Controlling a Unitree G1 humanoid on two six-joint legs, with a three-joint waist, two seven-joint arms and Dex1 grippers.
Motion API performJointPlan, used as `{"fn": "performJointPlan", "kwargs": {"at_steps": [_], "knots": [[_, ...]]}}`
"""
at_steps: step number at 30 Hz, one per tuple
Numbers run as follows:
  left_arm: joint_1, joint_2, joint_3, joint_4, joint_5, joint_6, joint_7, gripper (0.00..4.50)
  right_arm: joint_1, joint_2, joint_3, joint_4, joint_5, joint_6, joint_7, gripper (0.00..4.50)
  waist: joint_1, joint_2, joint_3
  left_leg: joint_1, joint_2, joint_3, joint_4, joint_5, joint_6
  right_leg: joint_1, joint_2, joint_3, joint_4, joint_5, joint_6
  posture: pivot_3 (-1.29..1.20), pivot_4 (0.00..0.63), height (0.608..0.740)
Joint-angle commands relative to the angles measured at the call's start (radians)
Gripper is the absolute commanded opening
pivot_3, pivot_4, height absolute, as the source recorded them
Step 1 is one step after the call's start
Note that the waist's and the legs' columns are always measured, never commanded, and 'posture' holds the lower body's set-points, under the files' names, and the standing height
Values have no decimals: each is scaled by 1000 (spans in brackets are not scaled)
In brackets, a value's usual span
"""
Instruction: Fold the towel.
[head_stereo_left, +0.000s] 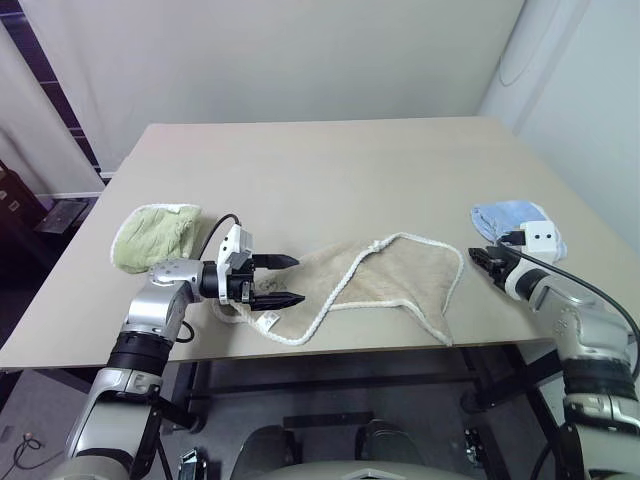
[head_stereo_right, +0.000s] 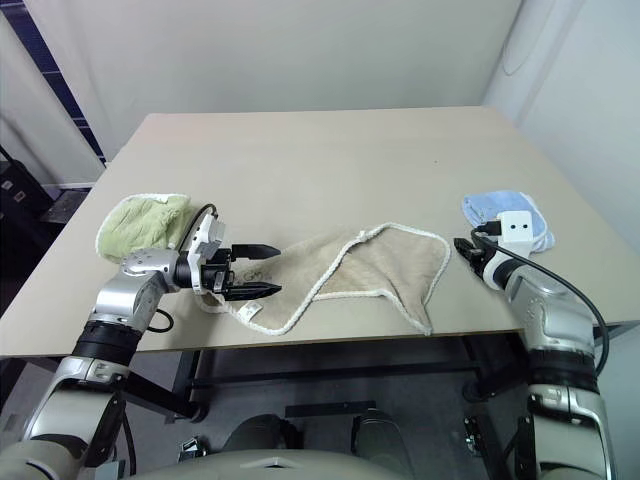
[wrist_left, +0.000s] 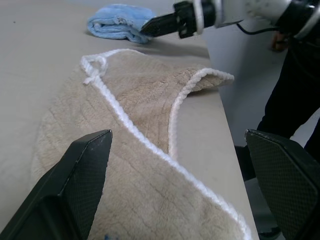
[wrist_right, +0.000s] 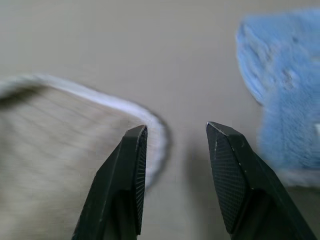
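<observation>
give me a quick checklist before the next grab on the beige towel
1. Left gripper open over the beige towel's left end: ok.
2. Right gripper open, empty, by the towel's right corner: ok.
3. Towel spread flat: not ok, rumpled, corner hanging off the table front edge.
4. Light green towel clear of it: ok.
5. Light blue towel clear of right gripper: ok, but close.

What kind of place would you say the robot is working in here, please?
Probably a lab or test room: a plain beige table against bare white walls, set with just three towels, the beige towel, a green one and a blue one.
</observation>
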Motion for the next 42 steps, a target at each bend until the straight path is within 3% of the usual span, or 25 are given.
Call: {"fn": "performJointPlan", "kwargs": {"at_steps": [1,7,14,22,30,33,42], "knots": [[1,8,8,-14,-2,-14,0,4500,-88,-15,27,144,-51,-91,42,2301,0,0,0,0,0,0,0,0,0,0,0,0,0,0,0,0,0,740],[22,26,30,-24,-8,-16,20,4500,-260,34,75,427,-106,-164,80,4299,-15,0,0,1,0,1,1,1,-1,-1,0,2,5,0,0,0,0,740],[47,48,40,-53,-12,-16,31,4500,-321,51,102,548,-142,-187,127,4299,-22,0,0,1,0,1,3,1,-2,-1,0,2,7,0,0,0,0,740],[52,55,43,-61,-16,-15,44,4500,-288,88,165,492,-187,-164,213,4299,-39,-1,0,3,1,1,3,2,-3,-1,0,3,9,0,0,0,0,740],[47,48,35,-68,-13,-13,55,4500,-284,106,216,506,-256,-121,202,4299,-48,-3,-2,5,3,1,2,2,-3,0,2,3,10,0,0,0,0,740],[43,47,31,-63,-5,-21,57,4500,-294,108,219,513,-266,-116,206,3701,-48,-4,-3,6,3,1,2,2,-4,1,2,3,10,0,-1,0,0,740],[36,52,24,-69,-2,-19,51,4500,-309,105,216,518,-283,-164,165,532,-46,-4,-3,19,2,1,1,0,-7,13,1,4,7,0,-1,0,0,740]]}}
